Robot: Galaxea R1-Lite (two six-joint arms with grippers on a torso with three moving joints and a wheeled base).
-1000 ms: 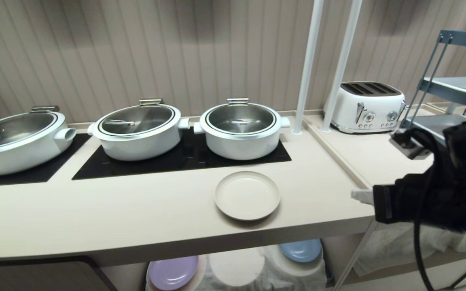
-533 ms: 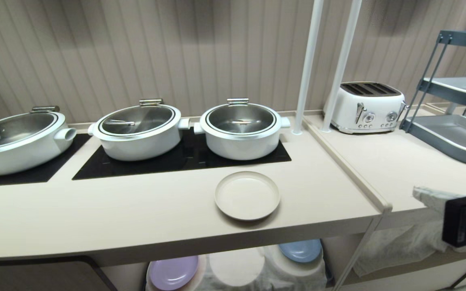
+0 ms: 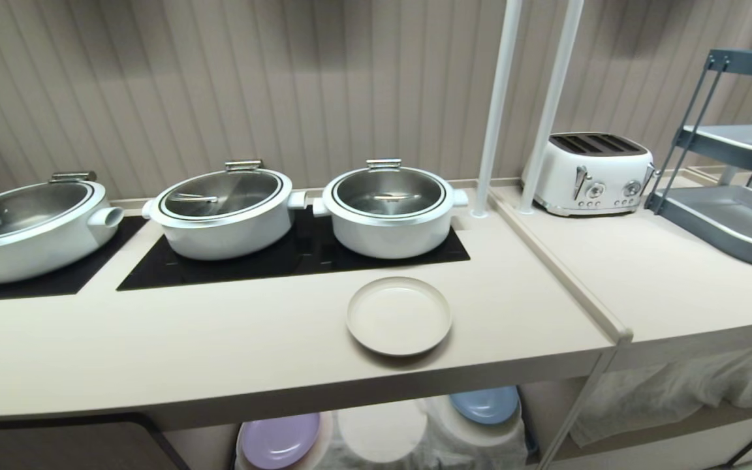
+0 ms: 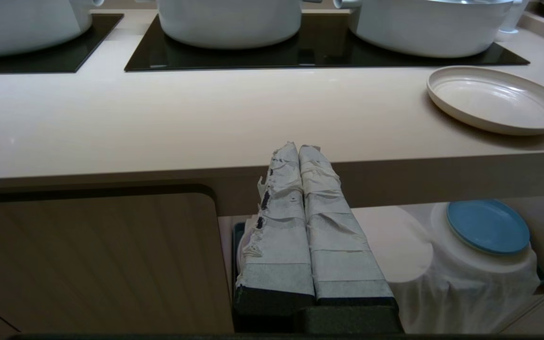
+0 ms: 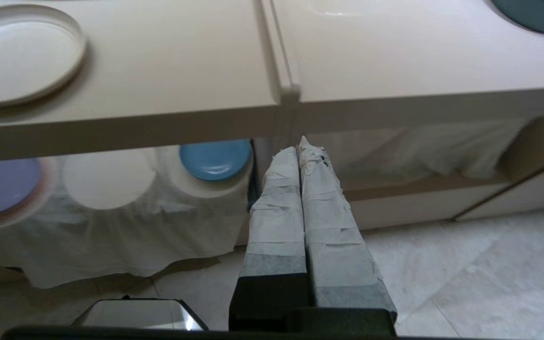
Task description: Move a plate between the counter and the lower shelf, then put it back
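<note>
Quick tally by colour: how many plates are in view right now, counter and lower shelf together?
Cream: 1, the plate on the counter
Lilac: 1, the lilac plate on the lower shelf
Light blue: 1, the light blue plate on the lower shelf
Total: 3 plates. The middle hump of the shelf cloth carries none.

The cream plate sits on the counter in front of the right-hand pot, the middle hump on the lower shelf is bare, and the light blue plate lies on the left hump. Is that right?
Not quite. The light blue plate lies on the right hump, as the head view shows; the lilac plate has the left one. The cream plate does sit on the counter before the right-hand pot, and the middle hump on the lower shelf is bare.
</note>
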